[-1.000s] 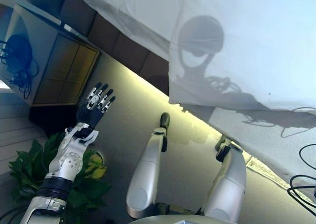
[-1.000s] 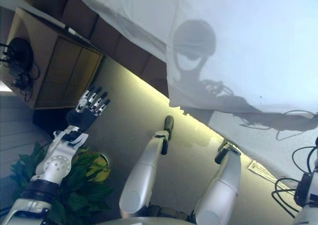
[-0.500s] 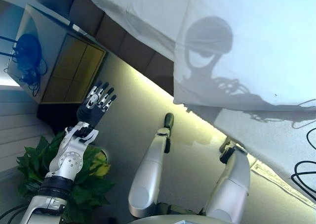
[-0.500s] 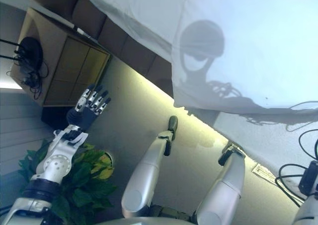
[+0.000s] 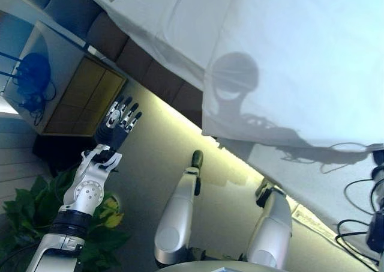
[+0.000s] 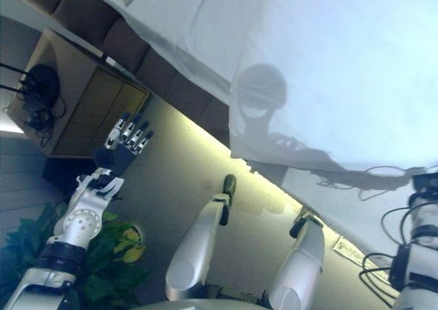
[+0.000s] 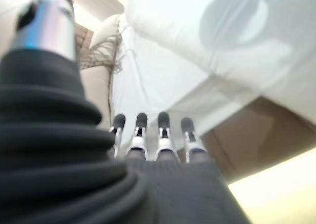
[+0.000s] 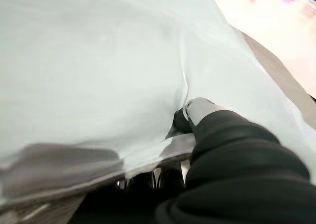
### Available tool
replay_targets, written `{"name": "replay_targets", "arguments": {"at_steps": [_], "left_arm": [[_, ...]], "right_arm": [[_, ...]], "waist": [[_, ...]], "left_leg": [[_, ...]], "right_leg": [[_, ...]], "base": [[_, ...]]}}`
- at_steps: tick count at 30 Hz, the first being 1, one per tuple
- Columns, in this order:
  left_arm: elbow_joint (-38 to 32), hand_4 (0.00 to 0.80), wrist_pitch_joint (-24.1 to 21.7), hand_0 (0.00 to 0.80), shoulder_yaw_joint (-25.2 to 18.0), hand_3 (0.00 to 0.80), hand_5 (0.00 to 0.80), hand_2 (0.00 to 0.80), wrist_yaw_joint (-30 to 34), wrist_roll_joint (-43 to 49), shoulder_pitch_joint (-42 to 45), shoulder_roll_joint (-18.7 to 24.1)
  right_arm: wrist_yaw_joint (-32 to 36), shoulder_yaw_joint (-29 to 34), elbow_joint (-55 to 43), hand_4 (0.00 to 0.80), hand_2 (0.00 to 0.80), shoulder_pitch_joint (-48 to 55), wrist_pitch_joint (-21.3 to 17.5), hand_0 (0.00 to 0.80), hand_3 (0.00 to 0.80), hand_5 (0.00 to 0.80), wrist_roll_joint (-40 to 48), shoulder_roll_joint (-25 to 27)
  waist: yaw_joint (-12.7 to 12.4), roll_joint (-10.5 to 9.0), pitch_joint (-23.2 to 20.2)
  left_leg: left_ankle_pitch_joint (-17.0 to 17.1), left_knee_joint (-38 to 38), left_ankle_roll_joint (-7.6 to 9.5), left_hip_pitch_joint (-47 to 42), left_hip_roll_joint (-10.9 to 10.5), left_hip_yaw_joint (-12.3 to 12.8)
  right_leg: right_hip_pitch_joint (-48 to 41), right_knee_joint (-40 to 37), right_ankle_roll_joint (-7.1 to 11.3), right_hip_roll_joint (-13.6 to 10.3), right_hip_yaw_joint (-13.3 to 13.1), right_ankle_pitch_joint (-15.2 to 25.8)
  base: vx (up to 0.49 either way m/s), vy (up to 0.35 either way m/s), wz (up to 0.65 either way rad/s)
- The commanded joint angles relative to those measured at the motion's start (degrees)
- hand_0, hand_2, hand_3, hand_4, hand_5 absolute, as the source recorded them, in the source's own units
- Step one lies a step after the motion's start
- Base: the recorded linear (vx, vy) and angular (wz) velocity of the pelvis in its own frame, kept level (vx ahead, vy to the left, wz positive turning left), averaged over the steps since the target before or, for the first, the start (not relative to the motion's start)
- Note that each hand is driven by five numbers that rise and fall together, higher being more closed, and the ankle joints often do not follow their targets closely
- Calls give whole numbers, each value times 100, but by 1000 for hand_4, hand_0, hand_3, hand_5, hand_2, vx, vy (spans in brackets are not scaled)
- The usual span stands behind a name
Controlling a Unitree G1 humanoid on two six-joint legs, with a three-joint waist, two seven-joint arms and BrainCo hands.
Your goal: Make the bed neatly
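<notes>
A white duvet (image 5: 288,50) covers the bed, and its edge hangs over the near side above the brown bed base (image 5: 150,74). A white sheet (image 5: 324,176) shows below the duvet edge. My left hand (image 5: 120,119) is raised over the floor beside the bed, open with straight fingers, holding nothing. My right hand (image 8: 212,145) is at the duvet's edge at the far right. Its thumb (image 8: 192,110) lies on top of the white cloth and its fingers curl under the edge. A fringed pillow (image 7: 101,46) lies at the head of the bed.
A wooden bedside cabinet (image 5: 66,86) stands by the bed head with a tangle of cables (image 5: 33,80) on top. A green potted plant (image 5: 36,218) stands on the floor below my left arm. A lit strip runs along the floor under the bed.
The whole view has shifted, so the camera moved. My right arm shows higher at the right edge, up at the duvet's edge. My left hand stays raised and open.
</notes>
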State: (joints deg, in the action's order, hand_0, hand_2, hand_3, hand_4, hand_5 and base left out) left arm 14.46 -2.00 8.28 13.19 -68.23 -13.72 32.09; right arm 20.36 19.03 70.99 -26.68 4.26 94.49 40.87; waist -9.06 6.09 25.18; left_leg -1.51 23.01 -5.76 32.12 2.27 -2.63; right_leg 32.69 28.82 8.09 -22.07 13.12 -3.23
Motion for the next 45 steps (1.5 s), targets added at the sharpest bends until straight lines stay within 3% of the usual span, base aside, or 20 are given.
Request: {"name": "replay_targets", "arguments": {"at_steps": [1, 12, 16, 19, 22, 25, 30, 36, 40, 45], "left_arm": [[257, 0, 58, 0, 236, 0, 0, 0, -207, 224, -416, -381], [181, 0, 95, 0, 766, 0, 0, 0, -652, 6, -1162, -1133], [123, 0, 457, 0, 903, 0, 0, 0, -831, -444, -1173, -1414], [127, 0, 908, 0, 1003, 0, 0, 0, -916, -1304, -1150, -1656], [371, 0, 1254, 0, 1089, 0, 0, 0, -951, -2515, -1074, -1910], [756, 0, 1280, 0, 1249, 0, 0, 0, -1147, -3192, -1050, -2085], [1482, 0, 1509, 0, 1579, 0, 0, 0, -1027, -3345, -969, -2392], [1933, 0, 1870, 0, 1856, 0, 0, 0, -597, -3593, -592, -2422], [1859, 0, 2314, 0, 1940, 0, 0, 0, -433, -3947, -690, -2377], [1766, 0, 2416, 0, 2331, 0, 0, 0, -458, -4175, -481, -2212]], "right_arm": [[464, -494, -550, 800, 800, 359, -157, 800, 800, 800, -301, -451], [-395, -1875, -2442, 800, 800, 264, -747, 800, 800, 800, -261, -1857], [-707, -2290, -3068, 800, 800, 303, -974, 800, 800, 800, -475, -2160], [-1013, -2509, -3523, 800, 800, 242, -1245, 800, 800, 800, -881, -2320], [-1339, -2662, -3910, 800, 800, 157, -1534, 800, 800, 800, -1253, -2402], [-1647, -2741, -4224, 800, 800, 60, -1654, 800, 800, 800, -1502, -2396], [-1861, -2694, -4590, 800, 800, 0, -1726, 800, 800, 800, -1584, -2359], [-1966, -2555, -4826, 800, 800, -19, -1818, 800, 800, 800, -1426, -2336], [-1907, -2552, -4880, 800, 800, -20, -1959, 800, 800, 800, -1240, -2395], [-1939, -2525, -4859, 800, 800, -36, -2037, 800, 800, 800, -1093, -2410]], "waist": [[141, -96, -162], [512, -201, -27], [584, -189, -23], [623, -188, -43], [669, -226, -55], [718, -305, -42], [681, -515, 34], [534, -683, 100], [471, -778, 144], [377, -758, 187]], "left_leg": [[411, -430, -164, -180, 396, -270], [548, -710, -136, -439, 539, -146], [575, -793, -142, -546, 592, -112], [620, -833, -142, -554, 609, -72], [623, -783, -159, -528, 644, -34], [649, -713, -154, -433, 666, -16], [604, -527, -190, -225, 745, -60], [556, -317, -257, 7, 803, -171], [516, -132, -269, 229, 828, -152], [454, 52, -279, 337, 784, -210]], "right_leg": [[-221, -442, 650, -256, -334, 797], [-547, -972, 647, -125, -422, 994], [-666, -1046, 627, -94, -444, 984], [-693, -1109, 618, -88, -465, 1009], [-699, -1128, 603, -83, -481, 1031], [-642, -1131, 593, -80, -485, 1078], [-662, -1227, 605, -19, -369, 1126], [-743, -1352, 597, 22, -143, 1221], [-737, -1374, 596, -5, 10, 1250], [-809, -1388, 582, -30, 126, 1297]], "base": [[-27, -26, -11], [-67, 18, -15], [-18, 39, -7], [-20, 39, -7], [-6, 11, -1], [-19, -9, -4], [-13, -102, -5], [6, -144, -2], [-9, -126, 9], [15, -69, 9]]}}
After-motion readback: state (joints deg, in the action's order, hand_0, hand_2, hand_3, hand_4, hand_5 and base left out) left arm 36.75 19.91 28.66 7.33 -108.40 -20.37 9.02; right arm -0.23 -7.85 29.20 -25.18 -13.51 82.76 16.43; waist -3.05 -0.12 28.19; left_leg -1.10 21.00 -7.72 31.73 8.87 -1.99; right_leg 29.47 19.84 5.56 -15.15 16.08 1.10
